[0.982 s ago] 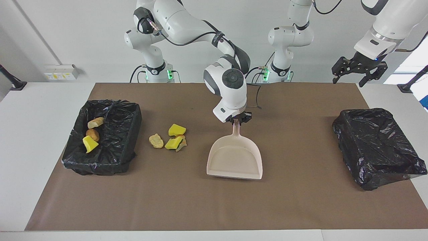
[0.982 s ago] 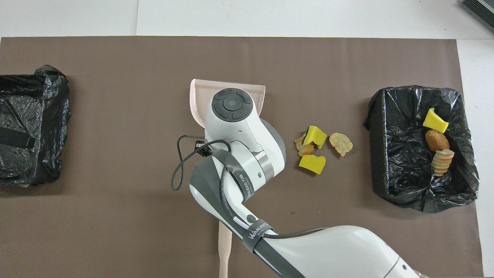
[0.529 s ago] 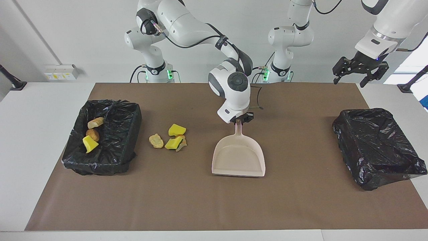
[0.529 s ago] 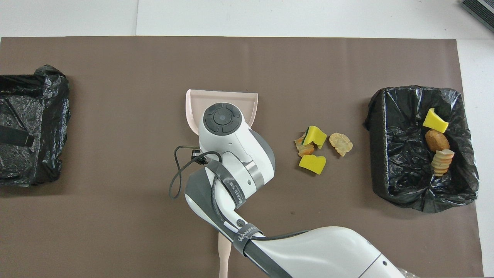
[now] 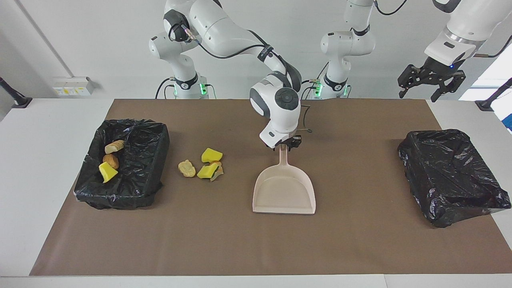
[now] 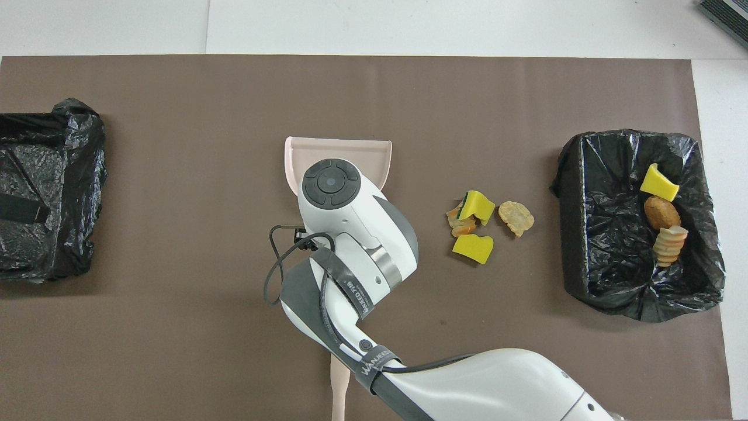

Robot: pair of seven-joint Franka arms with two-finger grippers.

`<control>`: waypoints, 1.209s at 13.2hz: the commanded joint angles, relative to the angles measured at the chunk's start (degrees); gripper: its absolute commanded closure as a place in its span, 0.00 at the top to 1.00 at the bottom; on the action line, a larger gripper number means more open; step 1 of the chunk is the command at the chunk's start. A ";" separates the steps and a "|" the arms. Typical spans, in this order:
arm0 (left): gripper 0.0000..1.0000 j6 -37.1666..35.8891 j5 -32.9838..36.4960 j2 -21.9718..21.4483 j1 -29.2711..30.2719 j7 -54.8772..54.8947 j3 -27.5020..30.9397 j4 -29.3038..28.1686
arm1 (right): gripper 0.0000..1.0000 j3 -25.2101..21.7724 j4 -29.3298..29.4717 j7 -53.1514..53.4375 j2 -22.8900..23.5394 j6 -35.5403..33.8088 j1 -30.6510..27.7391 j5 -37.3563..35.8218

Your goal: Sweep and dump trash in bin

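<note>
The pink dustpan [image 5: 284, 192] lies flat in the middle of the brown mat, its open mouth away from the robots. My right gripper [image 5: 286, 144] is at the top of its handle [image 5: 283, 158]. In the overhead view the right wrist covers the gripper and most of the dustpan [image 6: 339, 149]. Trash lies loose between the dustpan and the bin [image 5: 158, 160] at the right arm's end: two yellow wedges [image 5: 211, 155] [image 5: 206, 172], a beige lump [image 5: 187, 168] and an orange-brown piece [image 5: 218, 171]. That bin holds three more pieces [image 6: 660, 213]. My left gripper [image 5: 430, 82] waits open, high over the table's corner.
A second bin lined with a black bag [image 5: 452, 176] stands at the left arm's end of the mat. The brown mat [image 5: 256, 248] covers most of the white table. A cable loops off the right wrist [image 6: 272, 275].
The right arm drew the dustpan a little toward the robots and squared it flat on the mat. The left gripper rose slightly. The loose trash stayed put.
</note>
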 commanded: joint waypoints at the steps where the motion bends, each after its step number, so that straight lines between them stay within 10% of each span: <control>1: 1.00 -0.38 0.65 -0.44 -0.27 -0.35 0.03 0.13 | 1.00 0.14 -1.23 -1.53 -4.63 -4.98 -3.33 0.90; 8: 1.00 2.24 0.65 0.09 -0.54 -0.43 -0.06 -0.13 | 1.00 0.22 -11.48 -0.21 -18.77 -16.69 -2.12 2.57; 12: 1.00 8.38 0.56 1.23 -8.24 -8.84 -0.15 -5.64 | 1.00 0.22 -34.05 4.96 -30.89 -0.65 3.50 10.48; 16: 1.00 20.61 0.56 4.82 -17.82 -17.02 -0.15 -11.91 | 1.00 0.22 -44.27 8.48 -34.35 4.47 7.37 18.47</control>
